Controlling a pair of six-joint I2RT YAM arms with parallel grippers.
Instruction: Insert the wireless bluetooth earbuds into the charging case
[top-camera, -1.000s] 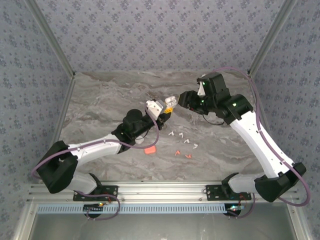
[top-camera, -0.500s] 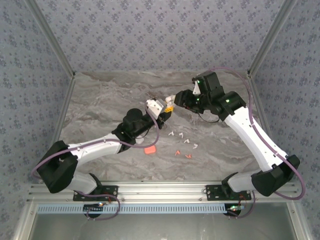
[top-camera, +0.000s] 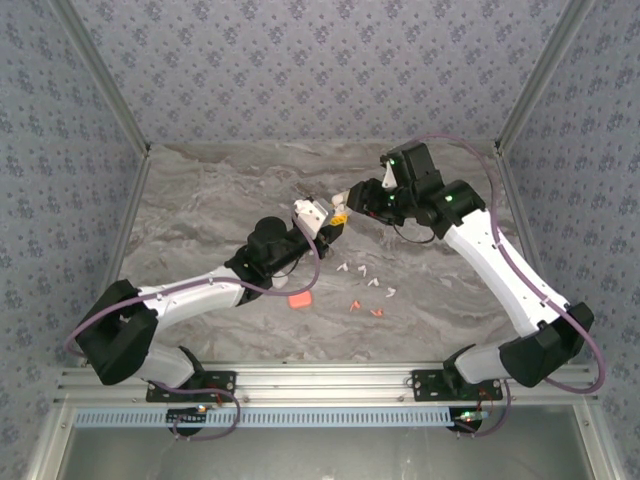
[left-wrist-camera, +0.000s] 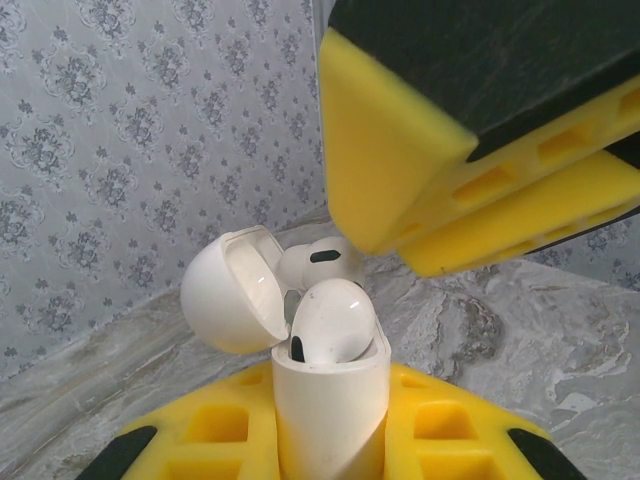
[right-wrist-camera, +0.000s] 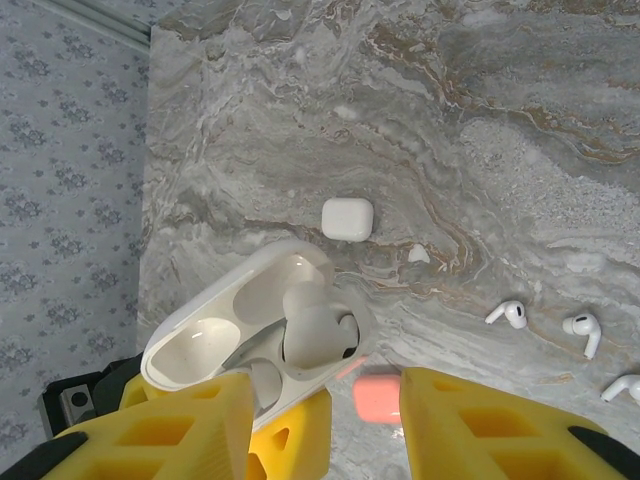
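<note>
- My left gripper (top-camera: 322, 225) pinches the charging case (left-wrist-camera: 330, 400) upright, lid (left-wrist-camera: 235, 295) open, so buds can drop in.
- Two earbuds sit in it, one not fully down.
- My right gripper (right-wrist-camera: 325, 395) hangs just above, jaws spread.

The left arm (top-camera: 195, 292) and right arm (top-camera: 500, 270) stretch inward. The left pincer (top-camera: 324, 224) is clamped tight; the right pincer (top-camera: 347, 204) hovers just beside it, jaws apart.

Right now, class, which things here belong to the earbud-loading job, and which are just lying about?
Part of the job: open white charging case; earbuds sitting in it; loose white earbuds on the table.
Lying about: closed white case; pink case.
</note>
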